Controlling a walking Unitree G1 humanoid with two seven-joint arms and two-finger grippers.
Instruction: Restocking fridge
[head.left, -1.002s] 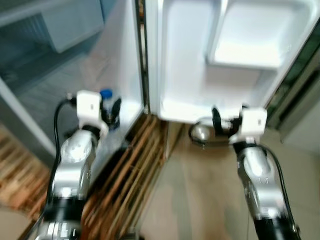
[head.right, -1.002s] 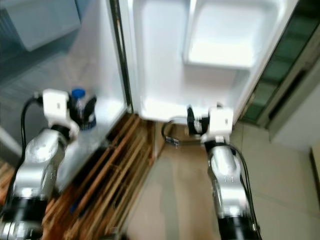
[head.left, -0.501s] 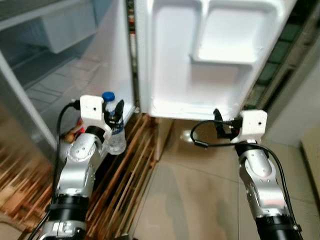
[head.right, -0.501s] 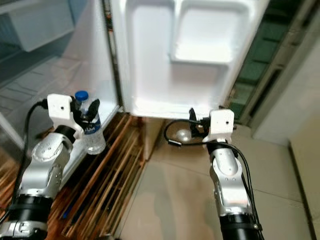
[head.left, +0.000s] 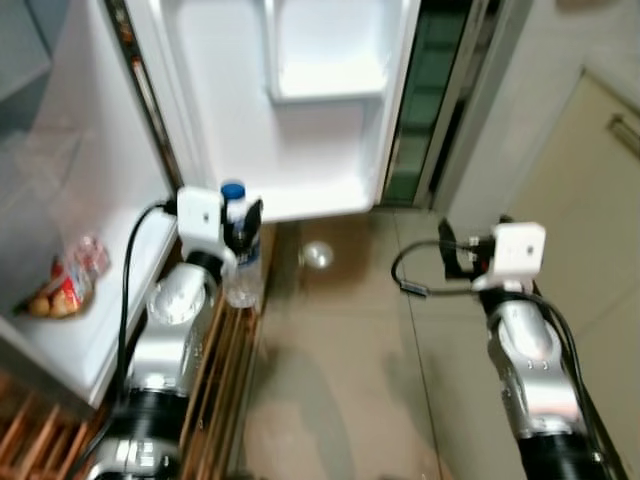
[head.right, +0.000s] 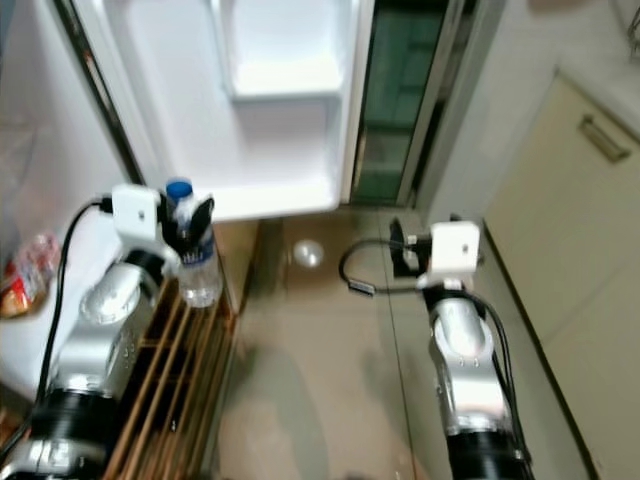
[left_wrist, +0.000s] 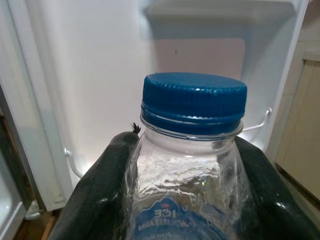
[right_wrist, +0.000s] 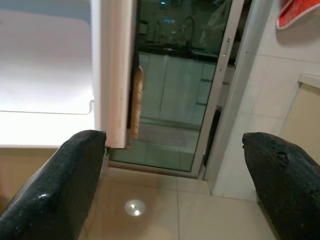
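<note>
Head views: an open fridge door (head.left: 300, 110) with white shelves is seen ahead, and the fridge interior (head.left: 80, 230) lies to the robot's left, where a packet (head.left: 65, 285) of food rests on a shelf. A bottle (head.left: 240, 250) with a blue cap (head.left: 233, 190) is held upright in the left gripper (head.left: 240, 225), in front of the door's lower edge and above a wooden rack (head.right: 170, 370). The right gripper (head.right: 405, 250) is raised over the tiled floor (head.left: 340, 380), well apart from the bottle.

Left wrist view: the bottle's neck is clamped between both fingers (left_wrist: 100, 195), a detail unclear from the head.

Right wrist view: the fingers (right_wrist: 60, 180) are spread wide with nothing between them; a glass door (right_wrist: 175, 90) is seen beyond.
</note>
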